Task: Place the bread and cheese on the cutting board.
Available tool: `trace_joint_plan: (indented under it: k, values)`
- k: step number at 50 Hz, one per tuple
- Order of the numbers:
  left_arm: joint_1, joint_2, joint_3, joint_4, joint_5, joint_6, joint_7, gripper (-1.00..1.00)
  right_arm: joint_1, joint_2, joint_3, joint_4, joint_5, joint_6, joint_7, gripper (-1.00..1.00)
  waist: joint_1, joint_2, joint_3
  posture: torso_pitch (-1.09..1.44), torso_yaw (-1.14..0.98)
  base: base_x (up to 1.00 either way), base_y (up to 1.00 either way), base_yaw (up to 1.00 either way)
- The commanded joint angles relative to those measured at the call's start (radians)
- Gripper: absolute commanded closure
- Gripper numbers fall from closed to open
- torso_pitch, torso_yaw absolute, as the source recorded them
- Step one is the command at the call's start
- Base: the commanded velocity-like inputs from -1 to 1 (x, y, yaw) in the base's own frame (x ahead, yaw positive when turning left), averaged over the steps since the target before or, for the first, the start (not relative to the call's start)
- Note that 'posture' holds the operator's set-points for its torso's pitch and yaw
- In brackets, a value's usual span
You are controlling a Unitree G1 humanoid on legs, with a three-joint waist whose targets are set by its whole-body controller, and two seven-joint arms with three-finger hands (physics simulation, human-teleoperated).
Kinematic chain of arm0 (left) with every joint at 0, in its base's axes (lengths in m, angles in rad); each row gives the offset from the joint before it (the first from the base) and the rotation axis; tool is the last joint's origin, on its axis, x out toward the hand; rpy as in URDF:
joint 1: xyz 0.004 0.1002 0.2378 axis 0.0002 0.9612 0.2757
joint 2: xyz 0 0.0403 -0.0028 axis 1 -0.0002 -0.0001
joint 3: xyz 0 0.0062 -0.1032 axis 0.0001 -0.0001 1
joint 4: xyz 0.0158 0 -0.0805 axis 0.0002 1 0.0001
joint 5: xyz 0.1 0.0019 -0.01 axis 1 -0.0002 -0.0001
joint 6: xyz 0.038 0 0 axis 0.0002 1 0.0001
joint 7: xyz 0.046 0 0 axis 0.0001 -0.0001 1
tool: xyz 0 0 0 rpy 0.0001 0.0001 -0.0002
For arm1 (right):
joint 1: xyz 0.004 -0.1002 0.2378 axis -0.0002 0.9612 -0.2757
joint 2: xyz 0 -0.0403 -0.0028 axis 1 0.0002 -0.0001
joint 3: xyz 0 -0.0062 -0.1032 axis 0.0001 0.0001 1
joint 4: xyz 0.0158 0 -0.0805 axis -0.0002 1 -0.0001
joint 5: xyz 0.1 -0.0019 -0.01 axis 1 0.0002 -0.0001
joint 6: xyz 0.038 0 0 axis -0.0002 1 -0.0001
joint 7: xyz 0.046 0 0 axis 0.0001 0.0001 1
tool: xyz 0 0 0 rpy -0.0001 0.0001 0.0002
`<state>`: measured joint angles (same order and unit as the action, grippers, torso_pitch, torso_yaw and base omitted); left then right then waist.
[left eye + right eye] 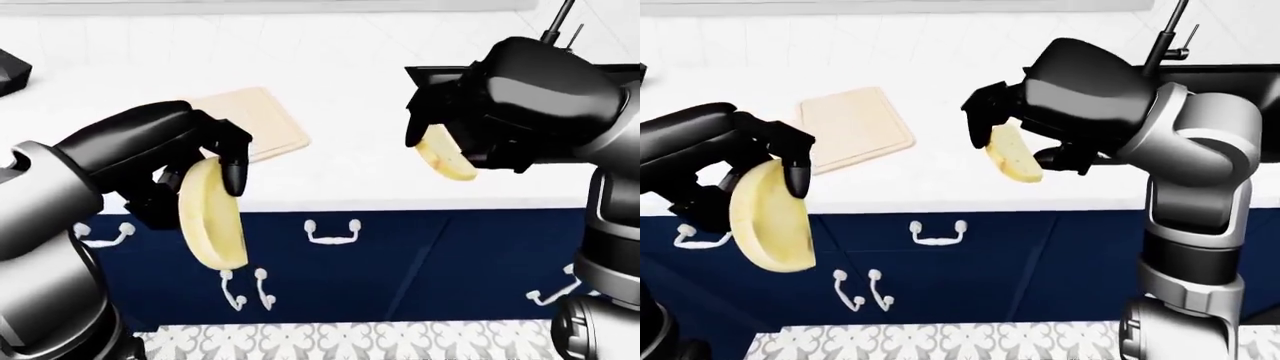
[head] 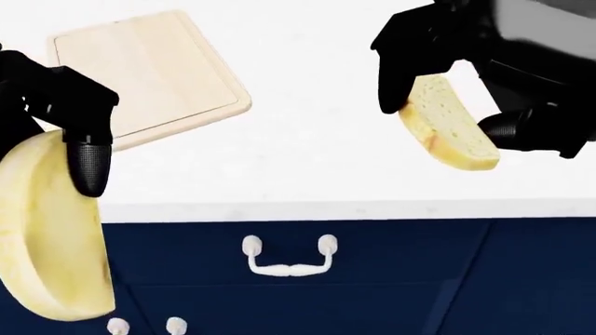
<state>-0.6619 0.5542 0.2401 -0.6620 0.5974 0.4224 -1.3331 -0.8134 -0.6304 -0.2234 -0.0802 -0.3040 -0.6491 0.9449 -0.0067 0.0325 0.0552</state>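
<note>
**Cheese and bread held, board not yet loaded**

Cheese (image 2: 51, 230) comes nearest: a thick, pale yellow half-round with a smooth rind, hanging on edge in the left robot hand (image 1: 190, 169), whose black ribbed fingers (image 2: 89, 164) are closed round its top. It sits low, off the near edge of the table (image 2: 316, 160) and in line with the dark blue drawers (image 2: 372, 272) and their white handles (image 2: 288, 259).

Next, the bread (image 2: 445, 125), a slice with a porous cream crumb and a golden crust, is clamped tilted in the right robot hand (image 1: 1015, 135), above the table's near right part and clear of its surface.

Farthest lies the cutting board (image 2: 149, 73), flat light wood with rounded corners and a shallow groove near its rim, bare, toward the table's far left.

Both pieces look to be in mid-carry, so the placing is all ahead. The cheese likely needs lifting over the near edge and laying flat on the board; the bread needs to travel left across the white, faintly speckled top. Space on the board should be shared so both fit.
</note>
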Motion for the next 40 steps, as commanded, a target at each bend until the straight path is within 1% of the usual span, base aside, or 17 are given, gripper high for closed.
trace_joint_plan:
  k: [1,4,7,12,13,17,19,20,21,23,28,31,33,34,35,36,40]
  values:
    - [-0.022,0.007,0.009,-0.015,-0.002,-0.007,0.019,1.0,-0.023,-0.013,-0.026,-0.01,0.007,0.005,-0.017,1.0,-0.003,-0.001,-0.014,0.0,0.0,0.0,0.32,0.0]
    - [-0.02,0.006,0.008,-0.013,-0.001,-0.011,0.022,1.0,-0.019,-0.012,-0.027,-0.014,0.012,0.008,-0.016,1.0,-0.007,-0.023,0.001,0.0,0.0,0.0,0.15,0.0]
    - [-0.021,0.006,0.006,-0.016,0.0,-0.009,0.019,1.0,-0.018,-0.013,-0.029,-0.018,0.017,0.012,-0.012,1.0,-0.001,-0.019,-0.008,0.0,0.0,0.0,0.0,0.0]
    - [-0.023,0.004,0.005,-0.018,0.003,-0.006,0.017,1.0,-0.018,-0.013,-0.029,-0.014,0.017,0.006,-0.017,1.0,0.01,-0.024,-0.003,0.0,0.0,0.0,0.0,0.0]
    - [-0.023,0.004,0.005,-0.019,0.003,-0.005,0.016,1.0,-0.019,-0.013,-0.029,-0.013,0.017,0.004,-0.018,1.0,0.011,-0.013,-0.019,0.0,0.0,0.0,0.14,0.0]
    - [-0.023,0.005,0.007,-0.022,0.002,-0.004,0.013,1.0,-0.02,-0.015,-0.028,-0.012,0.016,0.001,-0.017,1.0,0.016,-0.07,-0.005,0.0,0.0,0.0,0.4,0.0]
    - [-0.023,0.005,0.008,-0.023,0.002,-0.002,0.013,1.0,-0.021,-0.015,-0.028,-0.012,0.017,0.0,-0.016,1.0,0.015,-0.115,-0.006,0.0,0.0,0.0,0.45,0.0]
    - [-0.022,0.005,0.007,-0.022,0.002,-0.004,0.014,1.0,-0.02,-0.015,-0.028,-0.013,0.017,0.001,-0.016,1.0,0.006,-0.08,-0.011,0.0,0.0,0.0,0.45,0.0]
    - [-0.021,0.005,0.007,-0.021,0.002,-0.004,0.015,1.0,-0.021,-0.014,-0.027,-0.013,0.017,0.002,-0.016,1.0,0.01,-0.096,-0.023,0.0,0.0,0.0,0.45,0.0]
    - [-0.02,0.004,0.007,-0.019,0.002,-0.007,0.017,1.0,-0.02,-0.014,-0.027,-0.012,0.016,0.0,-0.016,1.0,0.002,-0.094,-0.032,0.0,0.0,0.0,0.46,0.0]
    - [-0.012,-0.002,0.005,-0.01,0.003,-0.021,0.029,1.0,-0.019,-0.014,-0.028,-0.012,0.017,-0.002,-0.015,1.0,0.001,-0.056,-0.011,0.0,0.0,0.0,0.45,0.0]
    - [-0.009,-0.003,0.007,-0.011,0.002,-0.024,0.029,1.0,-0.015,-0.012,-0.028,-0.013,0.016,-0.005,-0.015,1.0,-0.004,-0.011,-0.016,0.0,0.0,0.0,0.45,0.0]
    - [-0.008,-0.003,0.007,-0.012,0.002,-0.023,0.029,1.0,-0.013,-0.012,-0.028,-0.016,0.018,-0.003,-0.013,1.0,-0.01,0.052,-0.033,0.0,0.0,0.0,0.45,0.0]
    - [-0.008,-0.003,0.007,-0.012,0.002,-0.023,0.028,1.0,-0.012,-0.012,-0.028,-0.017,0.018,-0.002,-0.013,1.0,-0.018,0.07,-0.049,0.0,0.0,0.0,0.45,0.0]
    - [-0.008,-0.004,0.007,-0.01,0.002,-0.024,0.029,1.0,-0.007,-0.01,-0.028,-0.021,0.02,0.001,-0.01,1.0,-0.003,0.035,-0.033,0.0,0.0,0.0,0.08,0.0]
    - [-0.007,-0.004,0.007,-0.01,0.002,-0.025,0.03,1.0,-0.005,-0.01,-0.029,-0.025,0.021,0.004,-0.008,1.0,-0.005,0.047,-0.009,0.0,0.0,0.0,0.0,0.0]
    - [-0.014,0.0,0.008,-0.015,0.002,-0.016,0.021,1.0,0.001,-0.009,-0.032,-0.038,0.04,0.001,-0.001,1.0,-0.006,0.015,-0.017,0.0,0.0,0.0,0.0,0.0]
